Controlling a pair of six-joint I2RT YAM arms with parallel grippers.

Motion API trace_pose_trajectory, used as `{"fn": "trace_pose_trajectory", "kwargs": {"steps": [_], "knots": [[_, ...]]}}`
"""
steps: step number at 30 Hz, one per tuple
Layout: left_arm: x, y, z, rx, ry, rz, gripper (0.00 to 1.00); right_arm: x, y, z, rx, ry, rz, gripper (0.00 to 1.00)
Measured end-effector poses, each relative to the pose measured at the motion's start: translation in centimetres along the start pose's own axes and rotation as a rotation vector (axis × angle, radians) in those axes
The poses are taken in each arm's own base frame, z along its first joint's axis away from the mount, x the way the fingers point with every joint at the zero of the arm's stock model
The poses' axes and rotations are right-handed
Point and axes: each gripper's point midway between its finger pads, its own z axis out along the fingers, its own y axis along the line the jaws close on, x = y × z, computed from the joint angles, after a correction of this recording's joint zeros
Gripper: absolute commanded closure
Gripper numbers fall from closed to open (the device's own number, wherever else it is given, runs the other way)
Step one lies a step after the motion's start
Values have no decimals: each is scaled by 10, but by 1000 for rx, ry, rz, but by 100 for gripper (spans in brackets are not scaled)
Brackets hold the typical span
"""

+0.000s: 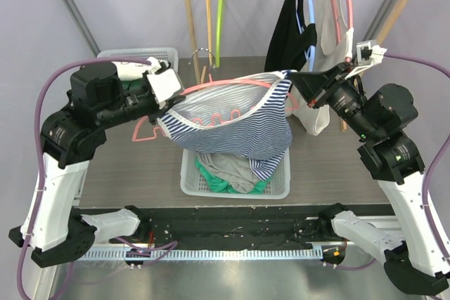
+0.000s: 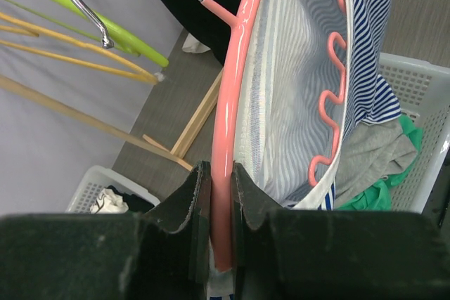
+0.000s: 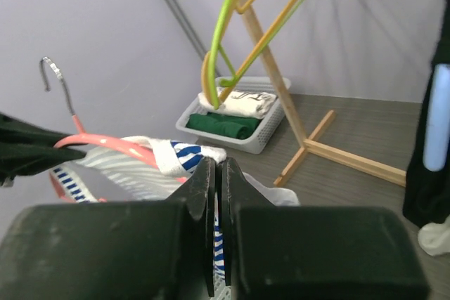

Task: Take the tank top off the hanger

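Left gripper (image 2: 218,177) clamped on pink hanger (image 2: 238,61); right gripper (image 3: 219,173) pinched closed on striped tank top (image 1: 239,128)

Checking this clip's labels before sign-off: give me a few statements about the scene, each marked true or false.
1. The left tool is clamped on the pink hanger. True.
2. The striped tank top lies folded in a basket. False: it is held up on the hanger, over the white basket.
3. The right tool is open. False: it is shut on the tank top's fabric.
4. That basket holds grey and green clothes. True.
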Motion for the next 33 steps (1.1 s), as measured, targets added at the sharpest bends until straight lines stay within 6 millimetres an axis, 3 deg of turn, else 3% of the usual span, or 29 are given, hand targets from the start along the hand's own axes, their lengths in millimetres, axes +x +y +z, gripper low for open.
{"fn": "trace_pose_trajectory", "kwargs": {"steps": [7,14,26,33], "knots": [[-4,-1,-8,-9,-17,28,94,11,-39,1,200,14,18,99],[-3,-2,-9,-11,-13,35,94,50,-78,-4,373,115,23,99],[-2,-7,-2,21,-10,51,95,68,-80,-60,409,120,24,99],[-1,-8,8,46,-4,46,94,85,-85,-80,427,142,33,99]]}}
